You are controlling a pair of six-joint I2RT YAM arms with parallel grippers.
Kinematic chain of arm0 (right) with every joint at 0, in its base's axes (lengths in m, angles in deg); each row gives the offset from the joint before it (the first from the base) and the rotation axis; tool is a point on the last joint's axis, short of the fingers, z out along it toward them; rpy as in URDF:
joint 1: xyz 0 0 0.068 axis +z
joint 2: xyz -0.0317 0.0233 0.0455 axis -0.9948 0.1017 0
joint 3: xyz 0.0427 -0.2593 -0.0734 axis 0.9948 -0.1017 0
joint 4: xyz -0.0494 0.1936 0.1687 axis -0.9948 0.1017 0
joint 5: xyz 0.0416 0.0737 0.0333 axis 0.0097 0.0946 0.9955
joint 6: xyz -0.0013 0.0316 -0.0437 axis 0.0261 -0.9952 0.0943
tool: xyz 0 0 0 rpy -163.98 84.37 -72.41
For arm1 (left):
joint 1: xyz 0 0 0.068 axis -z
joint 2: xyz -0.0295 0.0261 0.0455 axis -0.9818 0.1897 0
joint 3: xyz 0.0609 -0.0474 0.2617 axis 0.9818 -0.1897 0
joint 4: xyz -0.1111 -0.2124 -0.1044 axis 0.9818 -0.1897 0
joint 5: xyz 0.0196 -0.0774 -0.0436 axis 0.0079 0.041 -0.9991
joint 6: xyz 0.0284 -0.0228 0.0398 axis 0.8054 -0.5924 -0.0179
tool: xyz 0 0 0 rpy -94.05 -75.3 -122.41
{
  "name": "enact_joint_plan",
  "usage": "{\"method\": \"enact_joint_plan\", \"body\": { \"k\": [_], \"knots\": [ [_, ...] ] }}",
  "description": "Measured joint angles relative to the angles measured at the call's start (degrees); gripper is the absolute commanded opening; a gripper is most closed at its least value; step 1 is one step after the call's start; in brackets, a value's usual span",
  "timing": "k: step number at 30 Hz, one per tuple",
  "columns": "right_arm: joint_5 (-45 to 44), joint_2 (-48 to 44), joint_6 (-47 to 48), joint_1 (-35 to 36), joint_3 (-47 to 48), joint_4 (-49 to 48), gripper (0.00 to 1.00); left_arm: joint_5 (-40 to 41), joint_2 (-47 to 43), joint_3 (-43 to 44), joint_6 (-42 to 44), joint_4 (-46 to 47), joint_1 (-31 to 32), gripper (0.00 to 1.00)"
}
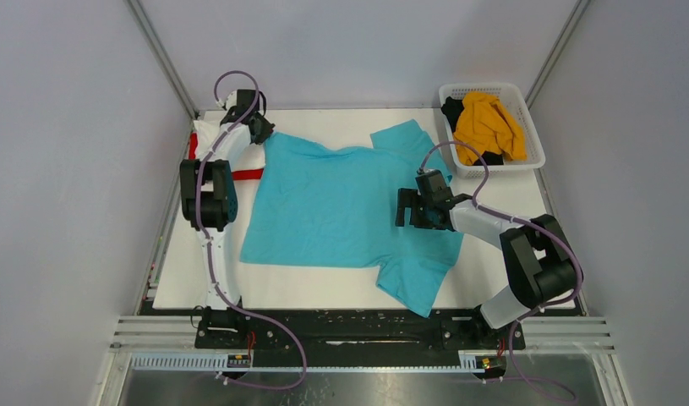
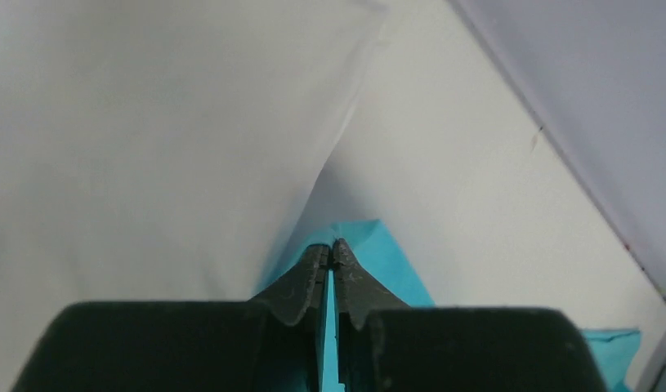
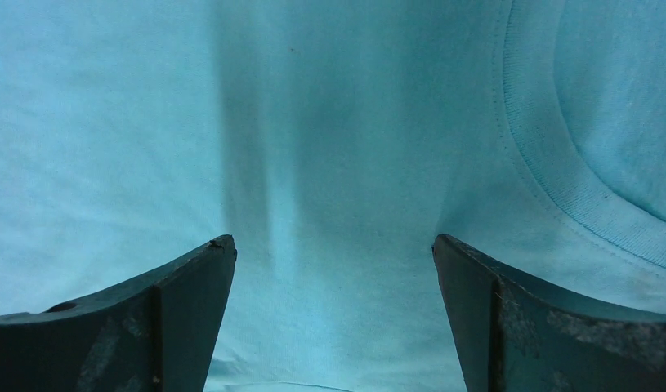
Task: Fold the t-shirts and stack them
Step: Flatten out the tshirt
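At the far left corner of the table (image 1: pixel 324 288) a white shirt (image 1: pixel 207 135) lies bunched, with a red shirt (image 1: pixel 248 174) showing as a strip from under it. The left arm reaches over both. The left gripper (image 1: pixel 265 134) sits at the far left corner of the teal shirt (image 1: pixel 341 203). In the left wrist view its jaws are pressed together with a thin edge of teal cloth pinched between them, white cloth beside them on the left and bare table on the right.

The teal shirt lies spread across the middle of the table, mostly flat. Its hem end is toward the left arm, one sleeve points to the far side, and the other sleeve droops toward the near edge.

Further right, the right gripper (image 1: pixel 406 207) hangs over the shirt's neck end with its jaws wide apart and nothing between them. Its wrist view shows only teal cloth below the two fingers (image 3: pixel 174 327), with the ribbed neckband (image 3: pixel 574 188) curving past on the right.

At the far right corner stands a white basket (image 1: pixel 533 135), right beside the teal shirt. It holds a crumpled mustard shirt (image 1: pixel 489 125), with a black shirt (image 1: pixel 452 110) tucked beside and under it.
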Motion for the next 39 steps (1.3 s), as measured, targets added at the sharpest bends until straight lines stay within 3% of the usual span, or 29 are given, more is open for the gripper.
{"method": "enact_joint_plan", "body": {
  "k": [2,3,4,5,6,7,12,16,27,32,39],
  "knots": [
    [0.0,0.4,0.0,0.0,0.0,0.1,0.99,0.1,4.6,6.6,-0.8,-1.5,-0.2,0.05],
    [0.0,0.5,0.1,0.0,0.0,0.1,0.99,0.2,6.5,9.4,-1.3,-2.2,-0.2,0.11],
    [0.0,0.5,0.1,0.0,0.0,0.1,0.99,0.4,7.6,10.9,-1.9,-2.3,-0.2,0.27],
    [0.0,0.5,0.1,0.0,0.0,0.2,1.00,0.6,8.0,11.5,-2.3,-2.4,-0.2,0.67],
    [0.0,0.5,0.1,0.0,0.0,0.2,1.00,0.6,8.1,11.8,-2.8,-2.5,-0.2,0.95],
    [0.0,0.5,0.1,0.0,0.0,0.2,1.00,0.5,8.1,12.2,-2.9,-2.8,-0.2,0.99],
    [0.0,0.4,0.1,0.0,0.0,0.2,0.99,-1.0,7.6,14.0,-3.8,-2.4,-0.3,0.99],
    [0.1,-0.3,0.1,0.0,0.0,0.7,0.99,-3.8,2.7,8.4,-2.0,-1.4,-0.1,0.99],
    [1.1,-7.7,-0.3,-0.1,-1.9,1.1,1.00,-7.6,-36.0,-33.2,4.6,6.5,9.3,0.99],
    [2.7,-9.8,-0.7,-0.1,-4.3,1.2,0.99,-7.4,-45.6,-52.7,3.1,7.1,9.5,0.99],
    [4.1,-11.3,-1.1,-0.1,-4.8,0.8,0.99,1.0,-57.6,-66.7,-1.2,-1.5,8.5,0.99]
  ]
}}
